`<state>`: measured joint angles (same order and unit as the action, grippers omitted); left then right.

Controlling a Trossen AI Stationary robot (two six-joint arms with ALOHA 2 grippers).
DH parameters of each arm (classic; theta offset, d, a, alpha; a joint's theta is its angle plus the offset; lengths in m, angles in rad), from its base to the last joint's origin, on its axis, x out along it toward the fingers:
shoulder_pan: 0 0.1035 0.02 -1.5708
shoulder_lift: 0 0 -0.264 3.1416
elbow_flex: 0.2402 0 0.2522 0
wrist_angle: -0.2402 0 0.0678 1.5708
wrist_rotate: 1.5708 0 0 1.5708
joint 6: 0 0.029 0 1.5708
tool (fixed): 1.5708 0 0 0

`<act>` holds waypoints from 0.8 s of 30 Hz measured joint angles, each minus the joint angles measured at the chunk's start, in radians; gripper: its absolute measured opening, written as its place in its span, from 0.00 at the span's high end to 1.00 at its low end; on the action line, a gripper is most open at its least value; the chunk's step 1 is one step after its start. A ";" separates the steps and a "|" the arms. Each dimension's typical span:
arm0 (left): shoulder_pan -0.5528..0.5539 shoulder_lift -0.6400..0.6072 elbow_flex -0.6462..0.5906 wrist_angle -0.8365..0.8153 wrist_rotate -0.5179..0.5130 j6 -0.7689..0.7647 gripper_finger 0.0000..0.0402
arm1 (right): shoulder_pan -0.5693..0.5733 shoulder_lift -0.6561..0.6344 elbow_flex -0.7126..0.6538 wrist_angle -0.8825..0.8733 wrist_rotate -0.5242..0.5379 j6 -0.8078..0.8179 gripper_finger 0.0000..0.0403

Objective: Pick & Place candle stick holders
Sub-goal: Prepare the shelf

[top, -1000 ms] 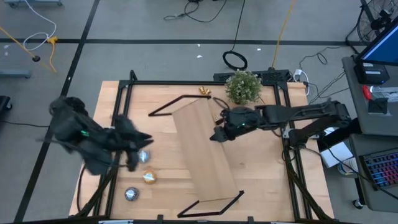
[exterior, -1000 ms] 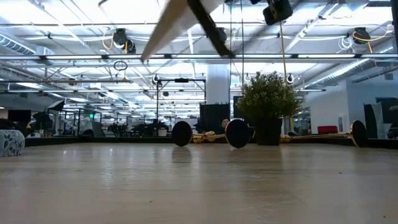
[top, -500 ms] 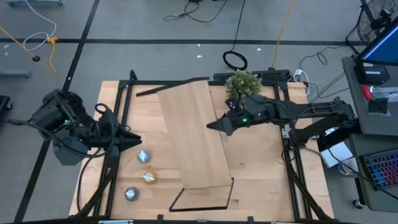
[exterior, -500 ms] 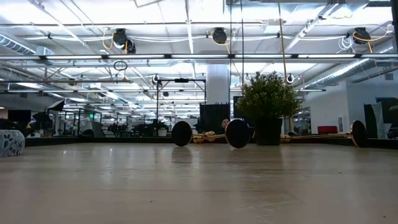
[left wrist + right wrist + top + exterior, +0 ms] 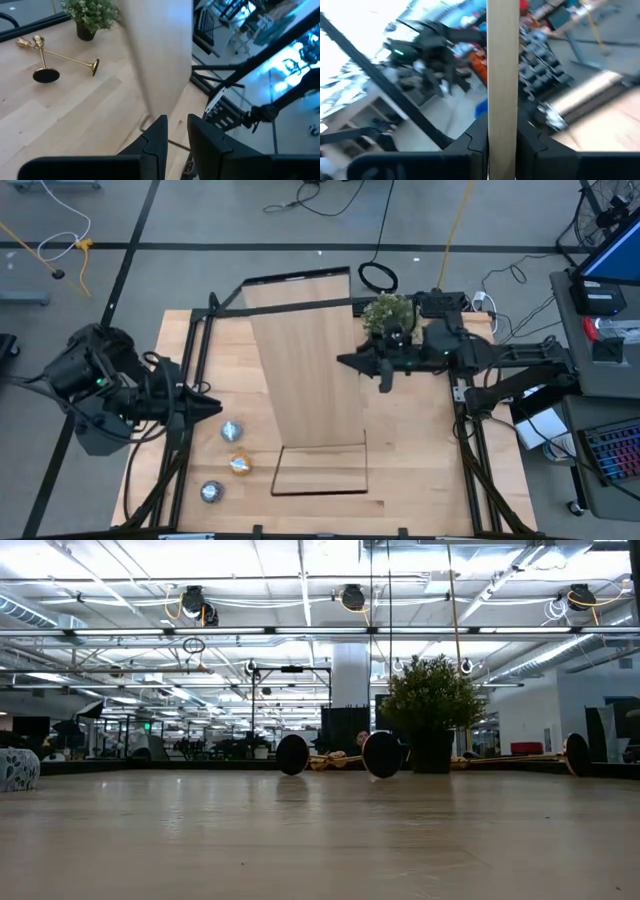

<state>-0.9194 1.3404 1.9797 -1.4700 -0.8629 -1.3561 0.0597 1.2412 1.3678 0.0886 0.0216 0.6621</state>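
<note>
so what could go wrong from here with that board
The wooden board is pinched at one edge by the right gripper alone, so it could slip or swing. If it tips toward the far edge, it could hit the plant or the candle stick holders lying nearby. The left gripper waits at the table's left side.

Pale, matt wood grain on the counter [image 5: 420, 440] and raised board [image 5: 305, 370]; the candle holders [image 5: 47, 57] gleam polished gold metal; matt black end effector [image 5: 502, 140].

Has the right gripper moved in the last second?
Yes. The right gripper, shut on the wooden board, moved mostly straight up.
</note>
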 joint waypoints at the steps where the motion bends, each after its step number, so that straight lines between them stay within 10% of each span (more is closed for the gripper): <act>1: -0.003 0.002 0.000 0.000 -0.012 -0.014 0.80 | -0.003 -0.002 0.000 0.039 -0.033 -0.001 0.90; 9: -0.012 0.050 0.000 0.009 -0.159 -0.157 0.80 | -0.068 -0.016 0.001 0.350 -0.285 -0.032 0.90; 24: 0.010 0.223 0.000 0.108 -0.343 -0.567 0.81 | -0.131 -0.097 0.000 0.044 -0.418 -0.518 0.90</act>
<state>-0.9099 1.5632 1.9797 -1.3617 -1.2056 -1.9231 -0.0713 1.1445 1.3678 0.1326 -0.3962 0.1437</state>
